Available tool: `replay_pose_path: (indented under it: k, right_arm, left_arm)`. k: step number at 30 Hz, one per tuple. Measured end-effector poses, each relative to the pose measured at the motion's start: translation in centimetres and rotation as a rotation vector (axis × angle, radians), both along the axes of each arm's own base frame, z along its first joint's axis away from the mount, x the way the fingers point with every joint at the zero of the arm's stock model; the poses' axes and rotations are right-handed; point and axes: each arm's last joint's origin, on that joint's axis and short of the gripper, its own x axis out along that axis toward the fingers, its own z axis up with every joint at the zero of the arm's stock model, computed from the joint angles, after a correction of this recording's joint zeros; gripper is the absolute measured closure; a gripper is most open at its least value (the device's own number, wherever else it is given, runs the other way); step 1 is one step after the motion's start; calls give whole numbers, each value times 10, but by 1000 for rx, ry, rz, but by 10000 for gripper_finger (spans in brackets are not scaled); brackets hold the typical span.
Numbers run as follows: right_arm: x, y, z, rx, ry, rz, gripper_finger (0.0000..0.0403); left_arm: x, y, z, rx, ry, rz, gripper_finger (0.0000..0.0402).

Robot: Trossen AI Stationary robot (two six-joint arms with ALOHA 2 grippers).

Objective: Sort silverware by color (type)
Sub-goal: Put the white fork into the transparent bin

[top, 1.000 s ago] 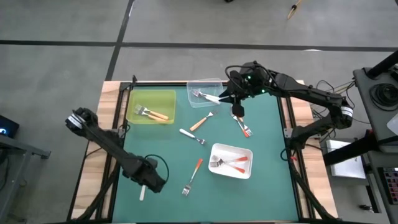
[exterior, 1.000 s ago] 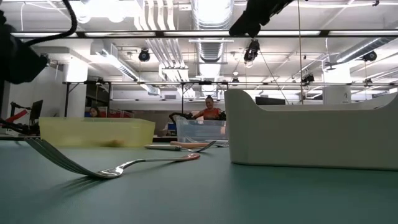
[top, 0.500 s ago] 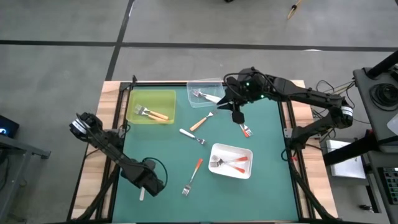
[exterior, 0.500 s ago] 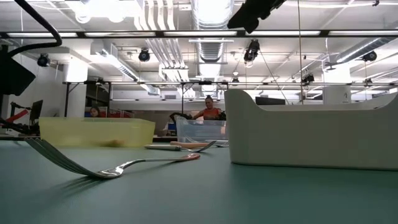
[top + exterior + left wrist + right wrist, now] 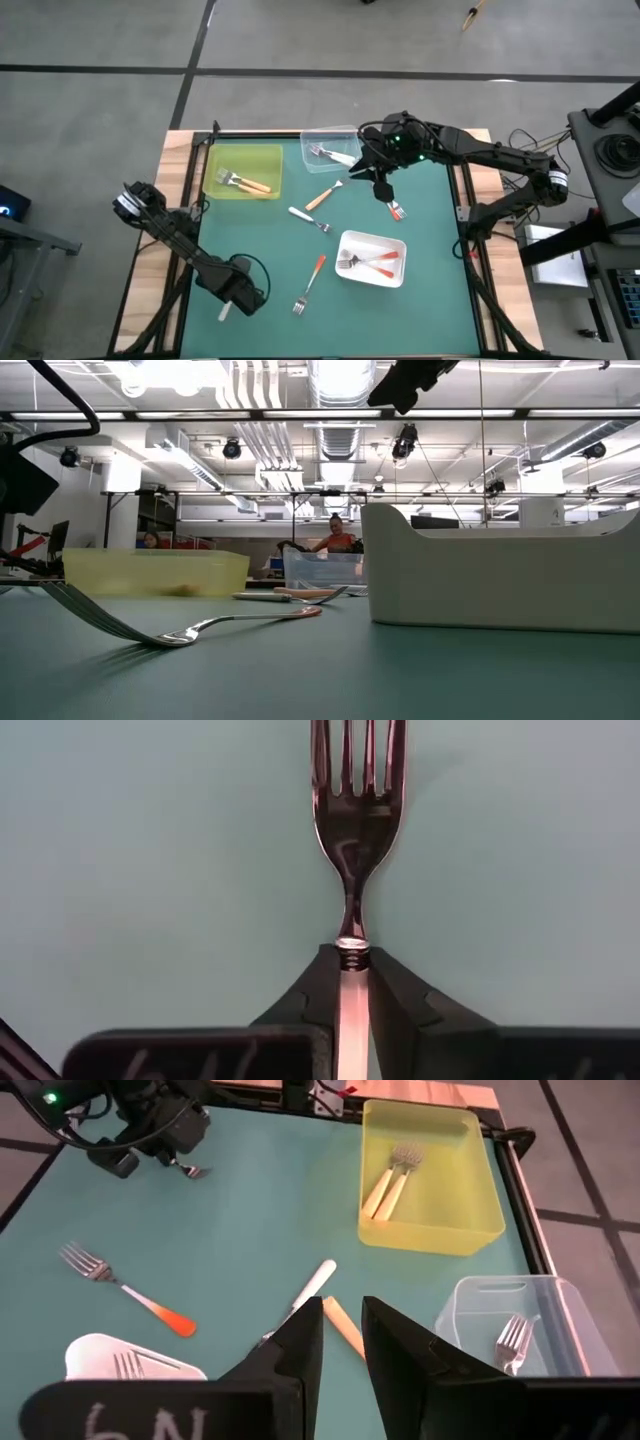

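The left gripper (image 5: 352, 982) is closed on the pale handle of a white-handled fork (image 5: 354, 830), whose shiny metal tines reach out over the matte green mat (image 5: 420, 230); it sits at the mat's near left corner, well away from the white tray (image 5: 371, 258). The right gripper (image 5: 341, 1330) hangs beyond that tray, above the mat, its dark fingers set a narrow gap apart with nothing seen between them.

The white tray, an opaque rounded rectangle, holds two red-handled forks (image 5: 383, 257). Beyond it and to the left, the translucent yellow bin (image 5: 243, 171) holds two tan-handled forks (image 5: 245, 182). Straight beyond the white tray, the clear plastic bin (image 5: 331, 149) holds at least one fork with a white handle (image 5: 332, 154).

Loose on the mat: a red-handled fork (image 5: 309, 281) just left of the white tray, another white-handled one (image 5: 308, 218) further beyond, a tan-handled fork (image 5: 323, 194) past that, and a red-handled fork (image 5: 396, 209) under the right gripper, between the white tray and the clear bin.
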Motion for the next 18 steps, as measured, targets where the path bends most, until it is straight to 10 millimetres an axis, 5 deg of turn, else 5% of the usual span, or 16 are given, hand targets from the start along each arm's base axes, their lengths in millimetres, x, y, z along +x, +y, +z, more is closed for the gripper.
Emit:
replay_pose_path:
  k: [10, 18]
  right_arm:
    - [5, 0, -28, 123, 23, -76, 339]
    - [19, 8, -71, 155, -180, -87, 339]
  left_arm:
    - [13, 16, 27, 221, -146, -8, 387]
    - [58, 56, 62, 578, -361, -177, 400]
